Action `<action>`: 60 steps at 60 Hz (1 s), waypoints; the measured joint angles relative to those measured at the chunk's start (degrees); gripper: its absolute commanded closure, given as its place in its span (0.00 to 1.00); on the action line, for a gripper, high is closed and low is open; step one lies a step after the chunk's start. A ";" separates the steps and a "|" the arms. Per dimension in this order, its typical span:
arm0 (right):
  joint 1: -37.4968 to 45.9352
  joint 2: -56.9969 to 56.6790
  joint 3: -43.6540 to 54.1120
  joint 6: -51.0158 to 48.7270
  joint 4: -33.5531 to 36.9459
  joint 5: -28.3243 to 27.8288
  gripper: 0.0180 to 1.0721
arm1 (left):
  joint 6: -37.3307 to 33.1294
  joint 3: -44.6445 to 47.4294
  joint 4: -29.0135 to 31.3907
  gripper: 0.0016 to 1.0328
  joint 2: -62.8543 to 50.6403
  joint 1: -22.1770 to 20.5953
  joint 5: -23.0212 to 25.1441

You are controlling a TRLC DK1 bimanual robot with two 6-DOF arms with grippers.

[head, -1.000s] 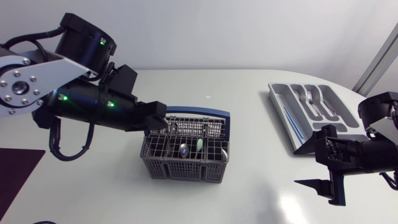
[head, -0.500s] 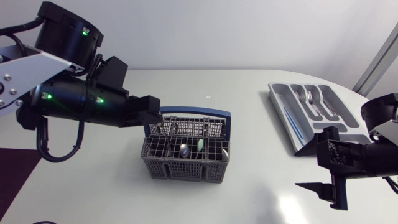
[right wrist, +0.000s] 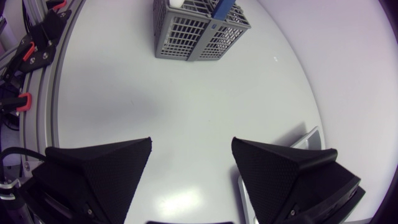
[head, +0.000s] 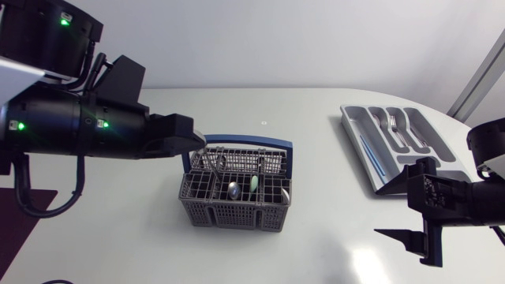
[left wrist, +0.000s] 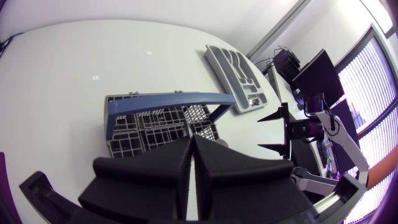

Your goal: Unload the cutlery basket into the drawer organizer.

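The left arm has lifted toward the overhead camera since 1 second ago, so its black links now fill much more of the head view and sit further left. The left gripper [head: 199,144] has drawn slightly up and back from the rear left corner of the basket [head: 235,207]. From its own wrist camera the left gripper [left wrist: 191,149] has its 2 fingers pressed together with only a thin seam between them. A piece of silver cutlery can be seen held at the tips.

The basket [left wrist: 127,121] stands where it was, near the middle of the table [head: 316,158], its blue handle [head: 254,144] along the far side. A spoon [head: 234,189] and a green-ended piece [head: 253,184] stand upright in its compartments, as before.

The right arm has slipped a little toward the view's right edge. The right gripper [head: 394,211] hangs low over the table, well apart from the basket [right wrist: 199,25], and just in front of the organizer [head: 357,132]. The right wrist view shows the right gripper [right wrist: 191,155] spread wide, with bare table between the fingers.

The organizer [left wrist: 239,68] has not moved; forks [head: 397,126] lie in 1 of its slots.
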State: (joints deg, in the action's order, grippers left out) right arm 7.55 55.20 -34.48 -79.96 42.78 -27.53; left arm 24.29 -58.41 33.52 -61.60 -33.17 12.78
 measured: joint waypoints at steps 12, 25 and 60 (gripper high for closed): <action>-0.50 -3.02 -1.16 3.17 3.02 -2.84 0.12 | 1.88 -0.02 0.00 0.96 1.79 -6.32 -2.78; -7.02 -6.75 -4.85 11.10 5.03 -4.31 0.12 | 3.80 -0.15 -0.22 0.96 1.99 -12.92 -3.78; -28.11 -5.11 -11.45 34.53 4.76 -10.47 0.21 | 6.73 -2.32 -6.05 0.95 -6.34 -22.49 -6.27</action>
State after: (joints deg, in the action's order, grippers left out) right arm -20.56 50.09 -45.93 -45.43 47.55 -38.00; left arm 31.03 -60.73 27.46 -67.94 -55.66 6.50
